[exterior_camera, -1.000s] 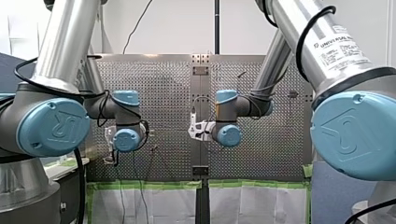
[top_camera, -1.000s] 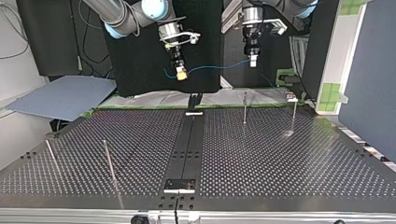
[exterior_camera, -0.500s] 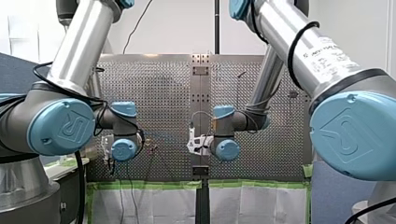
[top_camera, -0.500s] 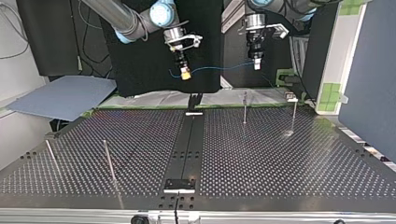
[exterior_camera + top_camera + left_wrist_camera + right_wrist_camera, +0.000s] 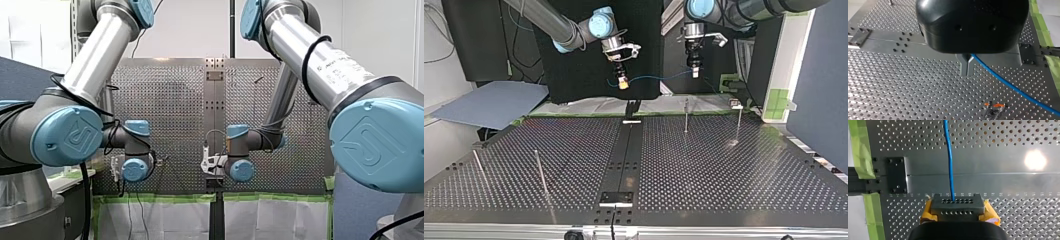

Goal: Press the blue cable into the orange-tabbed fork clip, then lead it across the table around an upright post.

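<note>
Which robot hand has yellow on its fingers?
My right gripper, at the top view's left, shut on the thin blue cable: its pads are yellow. My left gripper, also shut on that cable, has plain grey metal fingers.

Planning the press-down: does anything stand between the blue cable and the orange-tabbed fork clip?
Nothing visible does. In the left wrist view, the blue cable, pinched in my left gripper, runs above the table; only bare perforated surface shows between it and the orange-tabbed fork clip.

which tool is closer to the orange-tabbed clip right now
Left. The clip lies just ahead of my left tool in its wrist view; my right tool is further along the blue cable, with no clip in sight.
</note>
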You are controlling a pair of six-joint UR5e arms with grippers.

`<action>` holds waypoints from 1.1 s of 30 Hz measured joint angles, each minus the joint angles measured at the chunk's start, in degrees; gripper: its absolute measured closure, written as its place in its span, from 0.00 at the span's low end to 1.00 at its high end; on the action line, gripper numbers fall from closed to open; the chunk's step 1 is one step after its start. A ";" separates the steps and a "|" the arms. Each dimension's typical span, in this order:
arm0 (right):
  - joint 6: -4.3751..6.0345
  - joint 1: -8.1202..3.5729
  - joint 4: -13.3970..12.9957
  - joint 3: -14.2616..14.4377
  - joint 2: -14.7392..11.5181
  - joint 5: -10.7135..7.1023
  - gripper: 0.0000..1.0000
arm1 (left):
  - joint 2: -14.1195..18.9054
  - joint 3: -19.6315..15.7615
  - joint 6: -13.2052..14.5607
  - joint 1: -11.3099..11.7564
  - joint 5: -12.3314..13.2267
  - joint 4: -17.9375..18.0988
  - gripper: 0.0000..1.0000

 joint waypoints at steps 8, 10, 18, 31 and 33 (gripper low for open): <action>0.59 -1.65 0.25 -2.20 1.66 -0.63 1.00 | -3.99 3.28 -0.48 0.22 0.73 0.10 1.00; 0.64 -2.03 0.50 -2.70 2.34 -0.74 1.00 | -5.01 3.71 -0.52 0.31 0.86 0.07 1.00; 0.64 -3.35 1.81 -4.88 5.47 -1.05 1.00 | -9.12 5.64 -0.60 0.62 2.62 -0.85 1.00; -0.08 -4.06 5.30 -8.29 5.74 -1.51 1.00 | -11.40 10.66 -0.73 1.53 3.79 -5.05 1.00; -0.14 -4.04 5.34 -8.43 5.74 -1.72 1.00 | -11.40 11.29 -0.74 1.83 3.75 -5.45 1.00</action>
